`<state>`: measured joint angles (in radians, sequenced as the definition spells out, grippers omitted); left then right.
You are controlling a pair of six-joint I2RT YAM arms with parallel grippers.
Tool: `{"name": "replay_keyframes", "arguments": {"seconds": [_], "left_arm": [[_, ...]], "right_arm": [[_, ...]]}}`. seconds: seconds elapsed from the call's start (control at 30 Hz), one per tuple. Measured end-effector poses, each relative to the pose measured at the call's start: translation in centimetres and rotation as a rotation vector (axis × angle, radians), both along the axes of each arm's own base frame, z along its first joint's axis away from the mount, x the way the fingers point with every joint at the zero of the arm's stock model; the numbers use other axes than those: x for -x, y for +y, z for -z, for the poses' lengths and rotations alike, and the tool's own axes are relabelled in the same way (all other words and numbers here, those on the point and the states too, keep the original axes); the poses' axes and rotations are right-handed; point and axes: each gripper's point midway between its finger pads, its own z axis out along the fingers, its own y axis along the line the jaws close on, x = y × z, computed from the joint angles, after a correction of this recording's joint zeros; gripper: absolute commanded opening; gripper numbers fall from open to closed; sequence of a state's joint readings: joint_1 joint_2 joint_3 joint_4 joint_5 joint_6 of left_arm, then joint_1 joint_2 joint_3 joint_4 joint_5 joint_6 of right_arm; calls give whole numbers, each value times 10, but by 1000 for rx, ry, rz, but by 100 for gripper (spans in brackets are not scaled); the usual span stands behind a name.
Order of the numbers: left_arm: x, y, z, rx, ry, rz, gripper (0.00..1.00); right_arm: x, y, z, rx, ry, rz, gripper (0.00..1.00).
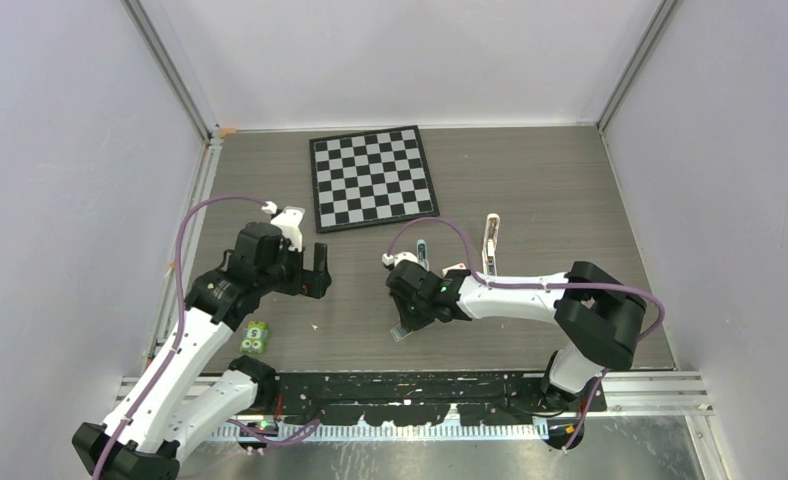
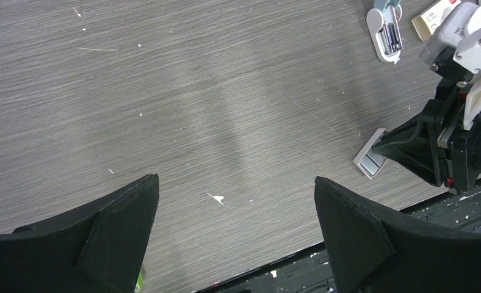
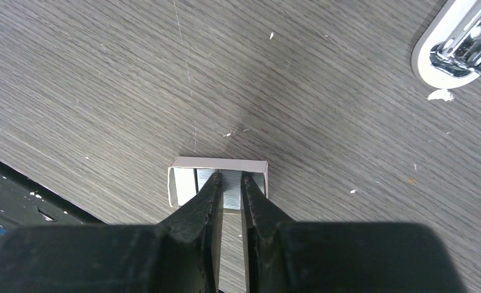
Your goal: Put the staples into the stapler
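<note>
A small open white cardboard tray (image 3: 220,163) lies on the wood table, and a silvery block of staples (image 3: 231,194) sits inside it. My right gripper (image 3: 231,177) reaches down into the tray, its two black fingers pinched on a strip of the staples that fills the narrow gap between them. From above, the same gripper (image 1: 402,325) sits near the table's front edge. The stapler (image 1: 490,243), a slim white bar, lies farther back and to the right. My left gripper (image 2: 236,178) hovers open over bare table, to the left of the tray (image 2: 372,160).
A small light-blue-and-white object (image 1: 422,248) with a metal channel (image 3: 461,46) lies behind the right gripper. A beige box piece (image 2: 430,18) is next to it. A chessboard (image 1: 373,177) lies at the back, and a green item (image 1: 255,337) sits front left. The black front rail (image 1: 420,385) is close.
</note>
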<state>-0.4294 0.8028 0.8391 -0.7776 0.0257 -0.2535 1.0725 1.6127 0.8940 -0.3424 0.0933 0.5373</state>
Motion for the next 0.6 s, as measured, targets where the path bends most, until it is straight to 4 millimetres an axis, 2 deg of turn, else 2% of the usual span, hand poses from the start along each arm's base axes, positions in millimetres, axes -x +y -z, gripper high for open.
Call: {"name": "replay_keyframes", "arguments": {"seconds": [0.6], "left_arm": [[0,1,0,-4,-4,-5,100]], "right_arm": [[-7,-12,-3,24,-56,42,16]]}}
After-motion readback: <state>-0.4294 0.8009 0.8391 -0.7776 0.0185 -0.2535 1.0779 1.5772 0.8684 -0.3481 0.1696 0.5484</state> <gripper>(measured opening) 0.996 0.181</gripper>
